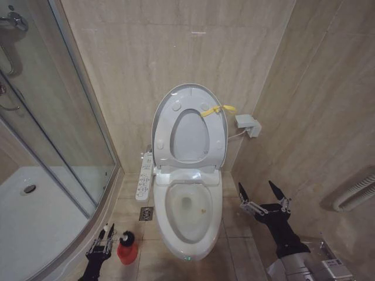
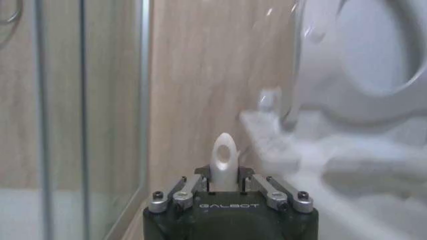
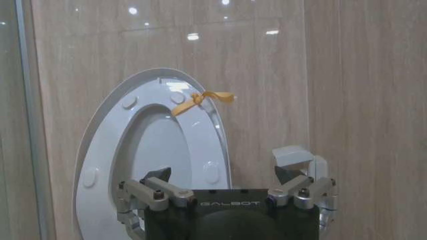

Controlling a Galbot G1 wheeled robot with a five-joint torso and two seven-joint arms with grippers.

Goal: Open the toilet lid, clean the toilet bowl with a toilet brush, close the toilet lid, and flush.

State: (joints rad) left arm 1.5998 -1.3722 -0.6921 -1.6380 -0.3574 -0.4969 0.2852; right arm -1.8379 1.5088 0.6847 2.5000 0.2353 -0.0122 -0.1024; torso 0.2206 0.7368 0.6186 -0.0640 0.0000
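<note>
- Left gripper (image 1: 106, 233), low at seven o'clock, clamped on toilet brush (image 2: 225, 156) handle over red holder cup (image 1: 127, 250).
- Right gripper (image 1: 262, 194), fingers spread wide, at four o'clock.
- Between them: toilet bowl (image 1: 171, 228) exposed, toilet lid (image 1: 166, 113) upright at twelve, yellow strap (image 1: 217, 109) on its rim.

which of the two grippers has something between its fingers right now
The left gripper, low beside the red holder cup: it is shut on the toilet brush handle. The right gripper, right of the toilet bowl, is open and empty.
</note>
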